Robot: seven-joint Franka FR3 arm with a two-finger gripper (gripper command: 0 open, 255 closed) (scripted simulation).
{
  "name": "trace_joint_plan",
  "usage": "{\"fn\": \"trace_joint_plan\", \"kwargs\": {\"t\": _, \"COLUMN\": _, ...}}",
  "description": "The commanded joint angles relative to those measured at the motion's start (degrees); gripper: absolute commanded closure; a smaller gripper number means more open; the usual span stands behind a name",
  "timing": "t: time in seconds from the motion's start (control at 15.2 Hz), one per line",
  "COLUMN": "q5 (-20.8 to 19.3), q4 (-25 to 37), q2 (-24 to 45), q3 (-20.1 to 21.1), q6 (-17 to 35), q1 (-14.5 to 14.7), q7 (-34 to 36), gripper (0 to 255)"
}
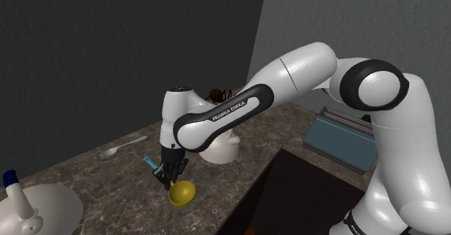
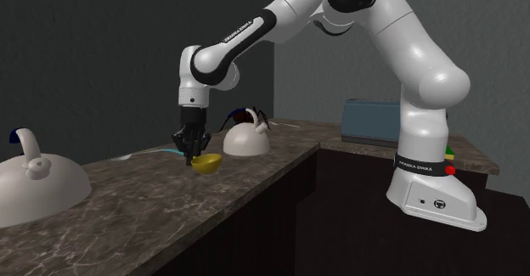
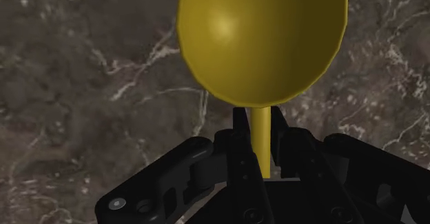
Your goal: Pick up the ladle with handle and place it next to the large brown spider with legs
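The gripper [image 3: 261, 145] is nearly shut, its two fingers pressed against either side of the thin yellow stem of the ladle [image 3: 262, 36], close to where the stem joins the bowl. In the wrist view the round yellow bowl sits straight out beyond the fingertips, over the dark veined counter [image 1: 101, 186]. In the shoulder view the gripper [image 1: 173, 174] points down at the counter. The ladle's [image 1: 182, 192] bowl lies at about 5 o'clock from it, while the teal far end of the handle pokes out at about 10 o'clock. Whether the bowl touches the stone or hangs just off it cannot be told. In the second exterior view the ladle [image 2: 206, 162] shows at about 4 o'clock from the gripper [image 2: 192, 151]. The brown spider [image 1: 216, 94] is at about 1 o'clock from the hand in the shoulder view, half hidden by the forearm (its dark legs [image 2: 262, 118] read more plainly from the other side), and it appears to stand behind a white dome [image 2: 246, 143]. A pale spoon [image 1: 119, 148] lies farther off at 10 o'clock, a white kettle [image 1: 40, 206] at 8 o'clock, and a blue-grey box [image 1: 343, 141] at about 3 o'clock.
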Motion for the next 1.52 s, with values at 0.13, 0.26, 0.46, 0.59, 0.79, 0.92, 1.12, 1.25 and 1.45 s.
{"fn": "trace_joint_plan", "kwargs": {"t": 0.13, "q5": 0.39, "q4": 0.45, "q2": -1.84, "q3": 0.32, "q6": -2.26, "q1": -0.28, "q7": 0.1, "gripper": 255}}
{"fn": "trace_joint_plan", "kwargs": {"t": 0.26, "q5": 0.58, "q4": 0.78, "q2": -2.7, "q3": 0.46, "q6": -3.42, "q1": -0.4, "q7": 0.16, "gripper": 255}}
{"fn": "trace_joint_plan", "kwargs": {"t": 0.46, "q5": 0.84, "q4": 1.37, "q2": -3.92, "q3": 0.66, "q6": -5.19, "q1": -0.56, "q7": 0.26, "gripper": 255}}
{"fn": "trace_joint_plan", "kwargs": {"t": 0.59, "q5": 1.01, "q4": 1.83, "q2": -4.69, "q3": 0.78, "q6": -6.4, "q1": -0.66, "q7": 0.33, "gripper": 255}}
{"fn": "trace_joint_plan", "kwargs": {"t": 0.79, "q5": 1.25, "q4": 2.62, "q2": -5.78, "q3": 0.94, "q6": -8.24, "q1": -0.8, "q7": 0.45, "gripper": 255}}
{"fn": "trace_joint_plan", "kwargs": {"t": 0.92, "q5": 1.4, "q4": 3.22, "q2": -6.46, "q3": 1.04, "q6": -9.48, "q1": -0.88, "q7": 0.54, "gripper": 255}}
{"fn": "trace_joint_plan", "kwargs": {"t": 1.12, "q5": 1.6, "q4": 4.22, "q2": -7.41, "q3": 1.18, "q6": -11.39, "q1": -0.99, "q7": 0.68, "gripper": 255}}
{"fn": "trace_joint_plan", "kwargs": {"t": 1.25, "q5": 1.73, "q4": 4.96, "q2": -7.99, "q3": 1.27, "q6": -12.67, "q1": -1.05, "q7": 0.78, "gripper": 255}}
{"fn": "trace_joint_plan", "kwargs": {"t": 1.45, "q5": 1.89, "q4": 6.17, "q2": -8.78, "q3": 1.38, "q6": -14.64, "q1": -1.12, "q7": 0.95, "gripper": 255}}
